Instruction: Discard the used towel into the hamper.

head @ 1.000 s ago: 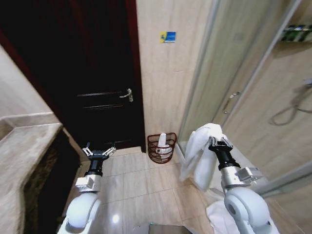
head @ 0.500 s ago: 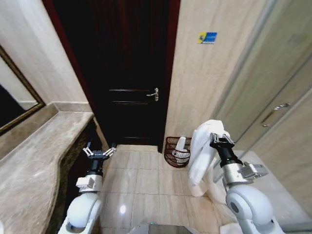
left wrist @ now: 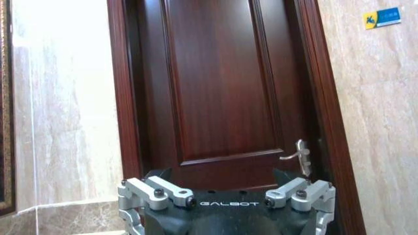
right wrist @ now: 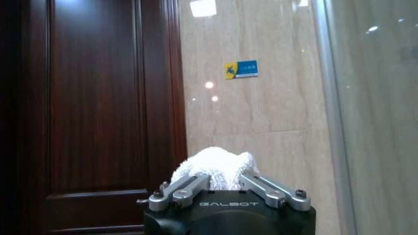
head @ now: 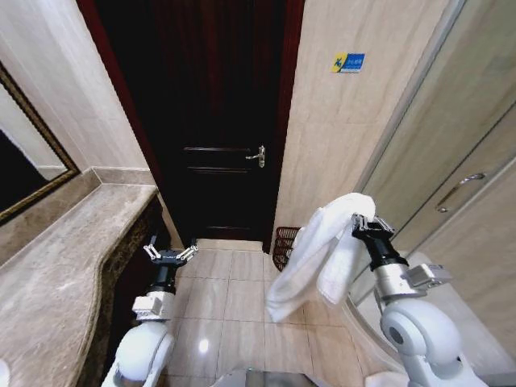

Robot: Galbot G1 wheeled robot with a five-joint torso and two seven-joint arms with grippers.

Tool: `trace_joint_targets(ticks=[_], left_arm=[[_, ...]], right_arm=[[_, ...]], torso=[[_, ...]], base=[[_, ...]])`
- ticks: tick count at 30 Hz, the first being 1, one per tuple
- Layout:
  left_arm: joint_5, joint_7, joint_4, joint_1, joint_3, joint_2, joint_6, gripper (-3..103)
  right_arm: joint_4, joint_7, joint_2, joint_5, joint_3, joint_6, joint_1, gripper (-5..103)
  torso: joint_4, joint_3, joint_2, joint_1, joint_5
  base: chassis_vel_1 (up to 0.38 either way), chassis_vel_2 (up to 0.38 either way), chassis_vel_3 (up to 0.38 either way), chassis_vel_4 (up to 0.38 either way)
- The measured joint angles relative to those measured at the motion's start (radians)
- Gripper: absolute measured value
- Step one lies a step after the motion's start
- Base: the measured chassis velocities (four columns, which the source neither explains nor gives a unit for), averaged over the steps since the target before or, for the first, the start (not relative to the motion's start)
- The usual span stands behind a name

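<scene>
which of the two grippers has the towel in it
The right gripper: its fingers are shut on the white towel, which hangs beside it. The left gripper is open with nothing between its fingers.

Place: hotel-style bathroom
Evidence: marble vanity counter (head: pixel 56 266), framed mirror (head: pixel 24 165), glass shower door (head: pixel 451 193), tiled walls

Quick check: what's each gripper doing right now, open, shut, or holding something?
Left gripper: open, holding nothing.
Right gripper: shut on the white terry-cloth towel, which hangs from it.
</scene>
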Motion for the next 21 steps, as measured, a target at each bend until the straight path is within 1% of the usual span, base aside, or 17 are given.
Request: trace_joint_targets(ticks=[21], left_arm=[[0.008, -0.005, -0.014, 0.004, -0.001, -0.009, 0.002, 100]], right_arm=[[0.022, -0.005, -0.015, 0.031, -0.002, -0.013, 0.007, 5]], torso=[[-0.0001, 0.000, 0.000, 0.000, 0.0001]], base=[[-0.101, 0.103, 0.098, -0.099]])
